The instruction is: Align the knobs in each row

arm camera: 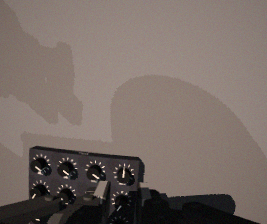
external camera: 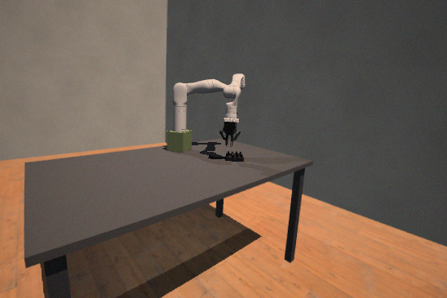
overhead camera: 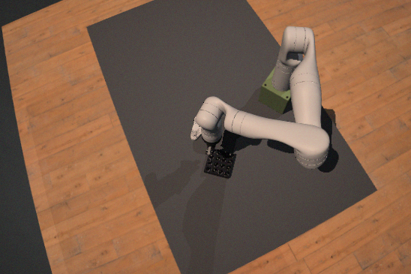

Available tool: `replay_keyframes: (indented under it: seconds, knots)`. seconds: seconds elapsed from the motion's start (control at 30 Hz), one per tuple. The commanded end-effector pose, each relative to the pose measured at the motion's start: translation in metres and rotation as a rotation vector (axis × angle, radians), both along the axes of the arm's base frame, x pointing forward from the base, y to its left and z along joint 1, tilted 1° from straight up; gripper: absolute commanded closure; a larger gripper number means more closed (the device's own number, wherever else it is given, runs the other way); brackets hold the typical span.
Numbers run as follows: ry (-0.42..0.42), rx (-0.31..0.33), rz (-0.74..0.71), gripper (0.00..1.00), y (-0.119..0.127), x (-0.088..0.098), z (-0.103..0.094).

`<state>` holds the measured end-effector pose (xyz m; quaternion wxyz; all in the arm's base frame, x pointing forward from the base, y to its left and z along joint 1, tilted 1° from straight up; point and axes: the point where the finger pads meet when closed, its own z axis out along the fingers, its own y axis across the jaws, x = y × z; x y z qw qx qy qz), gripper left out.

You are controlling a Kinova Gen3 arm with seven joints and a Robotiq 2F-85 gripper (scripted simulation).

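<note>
Box: knob box (overhead camera: 220, 165) is seen standing on the grey table (overhead camera: 157, 77), near the arm's green base (overhead camera: 271, 97).
Knobs: sixteen are set in four rows; the white lines of those in sight can be read in the wrist view.
Gripper: gripper (external camera: 230, 140) is held above the box's edge nearest the base — clear of the knobs in the exterior view.
Fingers: drawn nearly together, nothing clamped between them.
Wrist view: box (arm camera: 84, 176) is partly hidden by the fingers.
</note>
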<state>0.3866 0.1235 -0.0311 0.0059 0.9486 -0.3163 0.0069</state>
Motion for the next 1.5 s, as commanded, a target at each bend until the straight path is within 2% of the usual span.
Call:
replay_keyframes:
  seconds: [0.0, 0.73, 1.47]
  knots:
    - [-0.001, 0.001, 0.0, 0.81, 0.0, 0.0, 0.001]
    - [-0.001, 0.001, 0.0, 0.81, 0.0, 0.0, -0.002]
    - [-0.001, 0.001, 0.0, 0.81, 0.0, 0.001, -0.024]
